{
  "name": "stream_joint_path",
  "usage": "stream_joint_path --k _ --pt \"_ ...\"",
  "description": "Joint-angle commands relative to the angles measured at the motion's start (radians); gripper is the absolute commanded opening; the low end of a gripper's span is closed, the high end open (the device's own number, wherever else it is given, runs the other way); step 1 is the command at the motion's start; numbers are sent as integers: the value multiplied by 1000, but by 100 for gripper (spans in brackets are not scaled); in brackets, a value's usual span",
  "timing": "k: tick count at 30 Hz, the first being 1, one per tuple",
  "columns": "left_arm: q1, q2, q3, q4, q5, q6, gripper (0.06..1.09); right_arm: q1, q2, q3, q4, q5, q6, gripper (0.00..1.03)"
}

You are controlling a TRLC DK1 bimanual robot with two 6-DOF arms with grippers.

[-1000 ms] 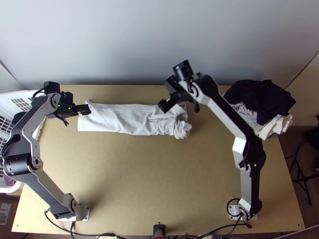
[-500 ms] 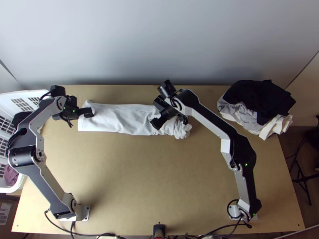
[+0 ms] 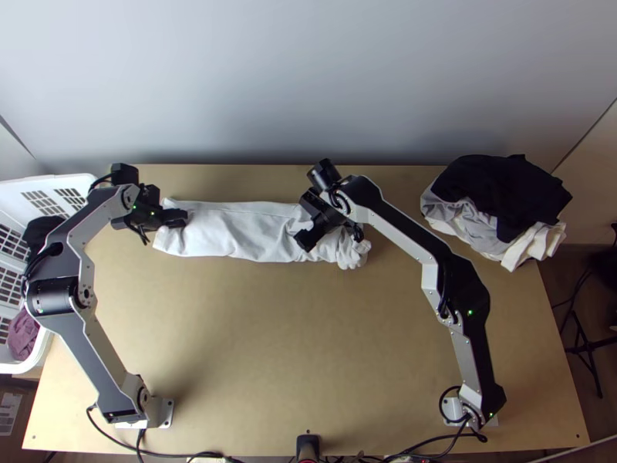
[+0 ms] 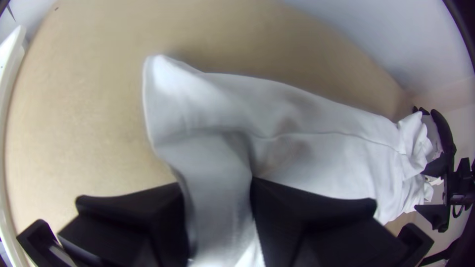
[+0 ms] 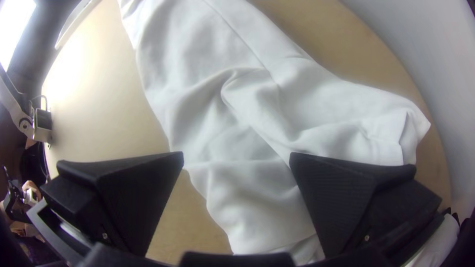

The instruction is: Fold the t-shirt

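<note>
My left gripper [image 3: 182, 219] is at the left end of the white t-shirt [image 3: 239, 230], which lies as a long narrow strip across the table's far part, its right end bunched. In the left wrist view, my left gripper [image 4: 218, 183] is shut on a raised ridge of the shirt [image 4: 307, 153] near its end. Over the crumpled right part stands my right gripper [image 3: 304, 238]. The right wrist view shows my right gripper [image 5: 236, 159] with its fingers wide apart above the wrinkled shirt [image 5: 198, 64].
A heap of black, grey and cream cloths [image 3: 505, 193] lies at the table's far right. The white basket [image 3: 37, 349] stands at the left edge, with dark and purplish cloth in it. A wall runs behind the table. Bare wood [image 3: 270, 339] lies nearer the arms' bases.
My left gripper has moved right onto the shirt's end and closed on the cloth there. The right gripper came down and left over the shirt, then stayed nearly still.
</note>
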Motion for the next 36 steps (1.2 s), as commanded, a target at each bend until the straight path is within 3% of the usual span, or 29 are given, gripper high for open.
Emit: stream_joint_path --k 1,11,22,36 --pt "-20 -26 2 -32 43 -26 9 -23 28 0 5 4 3 99" --pt "-84 -204 119 -154 128 -52 9 -60 105 -10 7 21 9 99" --pt "-152 -198 310 -305 235 -83 9 -71 111 -10 8 22 14 99" --pt "-348 -93 477 -286 290 -186 9 -91 -234 17 -71 5 52 99"
